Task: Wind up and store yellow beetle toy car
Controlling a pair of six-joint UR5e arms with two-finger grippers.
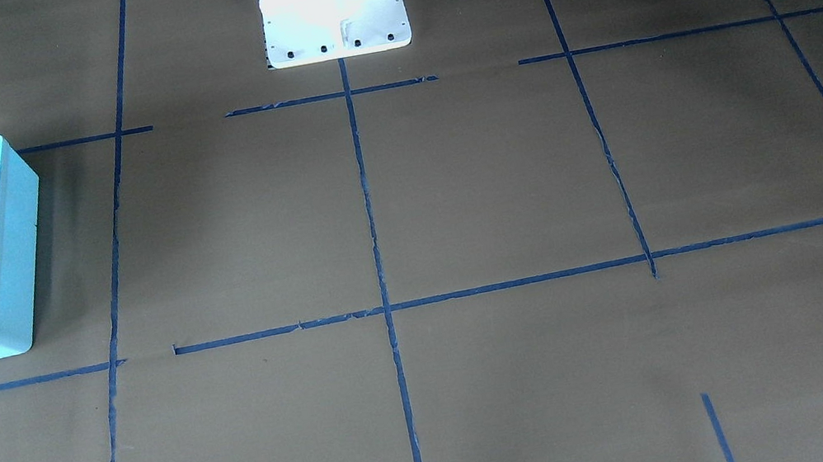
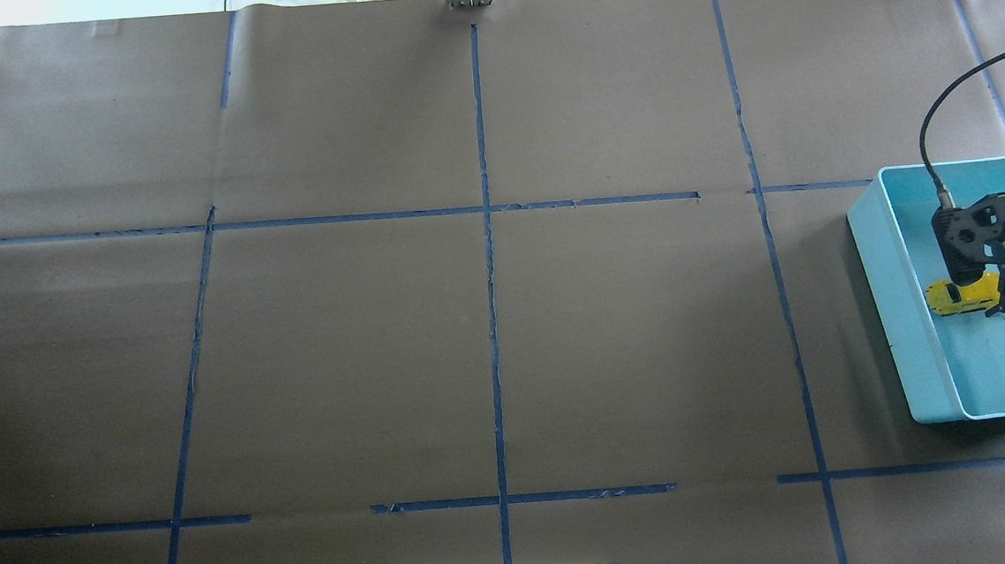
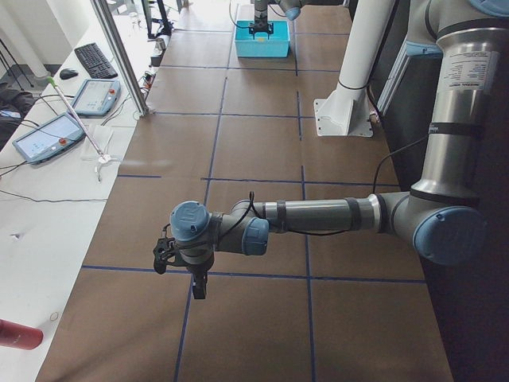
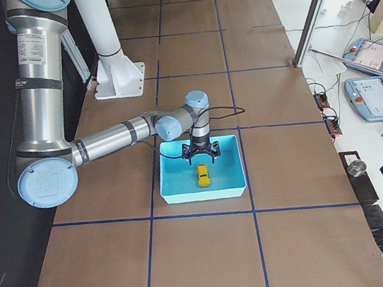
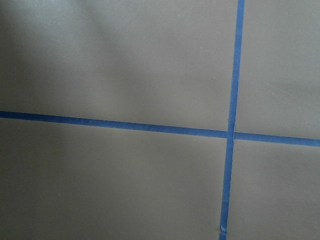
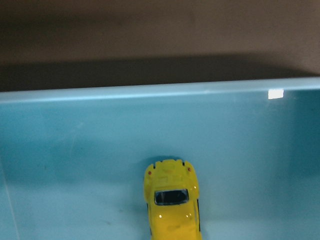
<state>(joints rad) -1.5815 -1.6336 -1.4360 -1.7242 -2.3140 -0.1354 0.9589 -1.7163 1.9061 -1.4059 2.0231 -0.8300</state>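
Exterior left view shows your left claw (image 3: pixel 198 291) nearest, over the desk (image 3: pixel 262 334); you cannot tell how open it is. Farther, the right claw (image 4: pixel 201 158) hangs spread, empty, above the yellow beetle toy car (image 4: pixel 203 176) lying in the turquoise bin (image 4: pixel 184 196). Storing looks done; next, lift straight clear

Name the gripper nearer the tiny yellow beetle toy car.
Right. The right gripper hangs above the yellow toy car in the turquoise bin; the left gripper is at the table's opposite end.
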